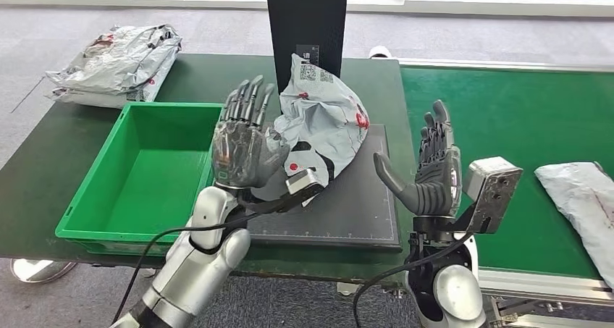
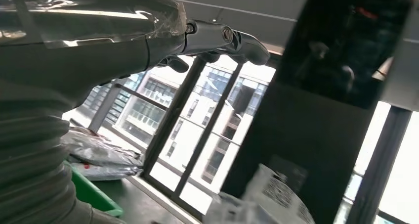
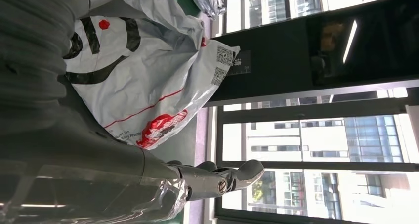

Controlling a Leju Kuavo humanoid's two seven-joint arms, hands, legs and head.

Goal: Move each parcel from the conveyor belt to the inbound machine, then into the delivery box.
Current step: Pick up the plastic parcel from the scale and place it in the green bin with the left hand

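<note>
Grey poly-mailer parcel (image 1: 322, 118) sits crumpled on dark scanner platform (image 1: 355, 212) of inbound machine, against black upright column (image 1: 308, 17): belt-to-machine leg looks done for this one. Left hand (image 1: 242, 143) just left of parcel, fingers spread wide, holding nothing. Right hand (image 1: 431, 165) right of parcel, apart from it, fingers wide, holding nothing. Green delivery box (image 1: 87, 198), left of platform, has nothing inside; transfer pending. Second parcel (image 1: 583, 198) waits on green conveyor belt (image 1: 492, 118), far right. Stack of grey mailers (image 1: 116, 64) lies beyond box.

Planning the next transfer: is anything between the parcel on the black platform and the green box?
Only the left hand, raised open between the parcel and the green box. The box looks empty and sits right beside the platform.
</note>
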